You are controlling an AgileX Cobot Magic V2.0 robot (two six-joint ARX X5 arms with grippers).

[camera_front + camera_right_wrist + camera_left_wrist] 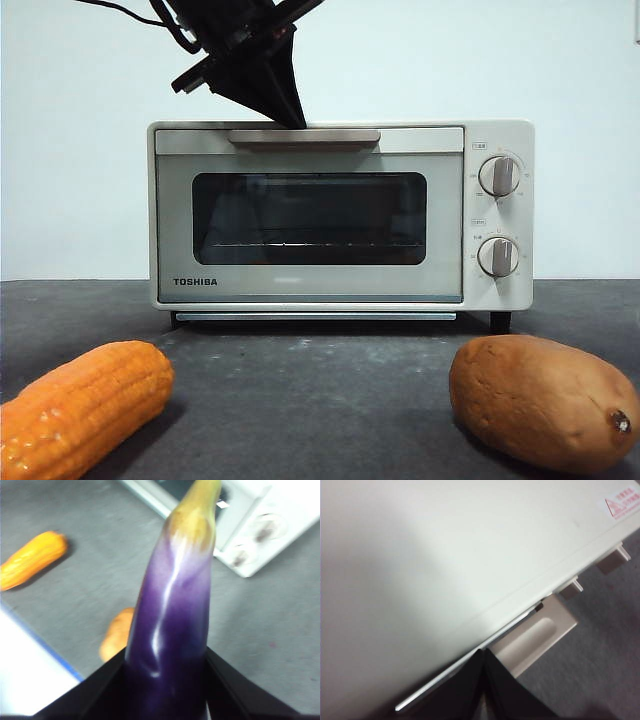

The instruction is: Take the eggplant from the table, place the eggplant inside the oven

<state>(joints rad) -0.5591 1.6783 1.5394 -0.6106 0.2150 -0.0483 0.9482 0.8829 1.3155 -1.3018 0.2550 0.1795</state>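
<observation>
- Above the mottled dark grey table [280, 630], the right gripper [167, 680] pinches the glossy purple eggplant [172, 615], lifted clear.
- Left gripper [484, 680], jaws pressed together, tip at the top front edge of the cream-white TOSHIBA oven [340, 215], beside its beige bar handle [535, 637].
- Oven door closed.
- Orange corn cob [80, 410] and brown sweet potato [540, 400] lie on the table.
</observation>
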